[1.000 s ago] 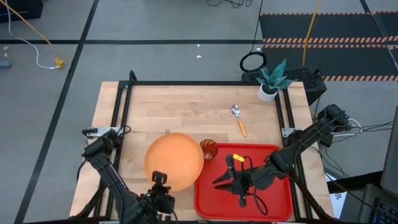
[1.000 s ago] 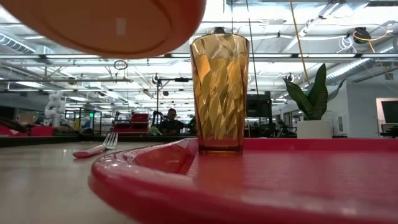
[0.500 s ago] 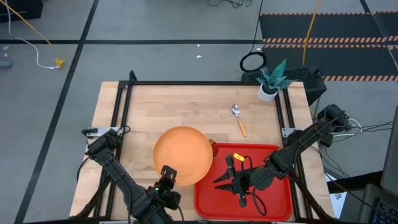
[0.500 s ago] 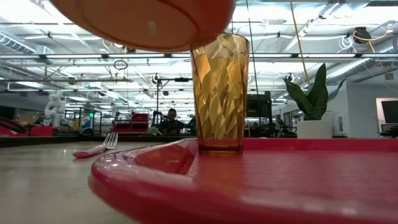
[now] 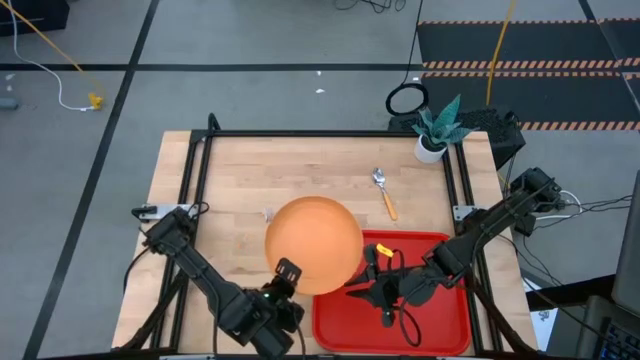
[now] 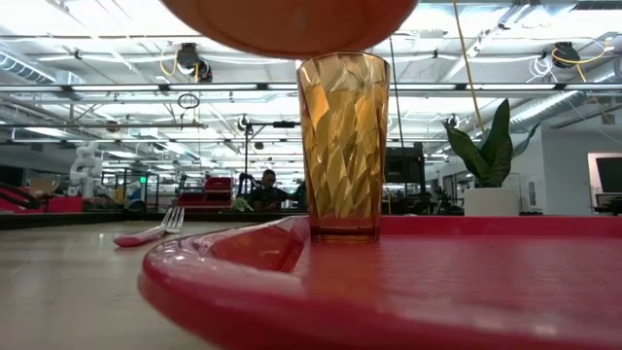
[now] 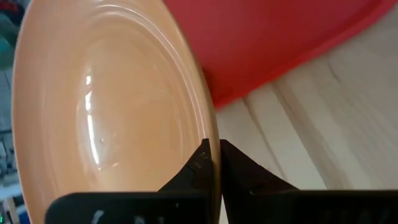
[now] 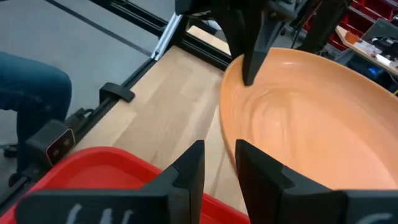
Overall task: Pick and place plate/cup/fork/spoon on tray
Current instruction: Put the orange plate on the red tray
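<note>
The orange plate (image 5: 313,245) is in the air over the red tray's (image 5: 430,325) left rim, held by my left gripper (image 5: 288,272), which is shut on its near rim. The plate hides the amber cup in the high view. The low view shows the cup (image 6: 342,146) upright on the tray (image 6: 408,292), under the plate (image 6: 292,17). My right gripper (image 5: 358,275) is open over the tray, with its fingertips (image 8: 193,163) just short of the plate's right rim (image 8: 229,134). The fork (image 6: 151,231) and the spoon (image 5: 385,192) lie on the table. My left gripper pinches the plate's rim (image 7: 210,134) between its two fingers, one on the upper face and one on the underside. It comes from the table's near side, slanting steeply down. The plate is lifted clear and about level, its hollow side up.
A white pot with a green plant (image 5: 432,140) stands at the far right corner. Black frame rails (image 5: 195,190) run along the table's left, far and right sides. Bare wood lies left of the plate. A person (image 6: 264,190) sits far off in the room.
My left gripper has carried the plate toward the table's right edge, from left of the tray to above the cup and the tray's left rim. The plate has stayed lifted and about level.
</note>
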{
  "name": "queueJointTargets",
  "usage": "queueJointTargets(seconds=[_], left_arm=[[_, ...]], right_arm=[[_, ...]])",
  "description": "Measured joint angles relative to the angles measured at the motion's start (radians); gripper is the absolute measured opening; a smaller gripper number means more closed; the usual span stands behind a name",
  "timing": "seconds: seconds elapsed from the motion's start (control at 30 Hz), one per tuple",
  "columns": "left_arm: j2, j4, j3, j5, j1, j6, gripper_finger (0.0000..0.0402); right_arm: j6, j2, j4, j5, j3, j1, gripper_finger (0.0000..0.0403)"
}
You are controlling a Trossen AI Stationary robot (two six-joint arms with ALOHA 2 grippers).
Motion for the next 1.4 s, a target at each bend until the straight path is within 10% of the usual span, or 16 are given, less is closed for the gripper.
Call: queueJointTargets(seconds=[0.6, 1.07, 1.4], left_arm=[[0.001, 0.104, 0.005, 0.002, 0.052, 0.169, 0.0021], [0.001, 0.173, 0.005, -0.069, 0.06, 0.181, 0.0032], [0.001, 0.259, 0.006, -0.251, 0.012, 0.032, 0.0142]], right_arm=[[-0.023, 0.0, -0.089, 0.024, 0.0, 0.008, 0.0082], [-0.073, -0.001, -0.196, 0.049, 0.046, 0.029, 0.0004], [0.06, -0.009, -0.365, 0.156, 0.131, 0.122, 0.0002]])
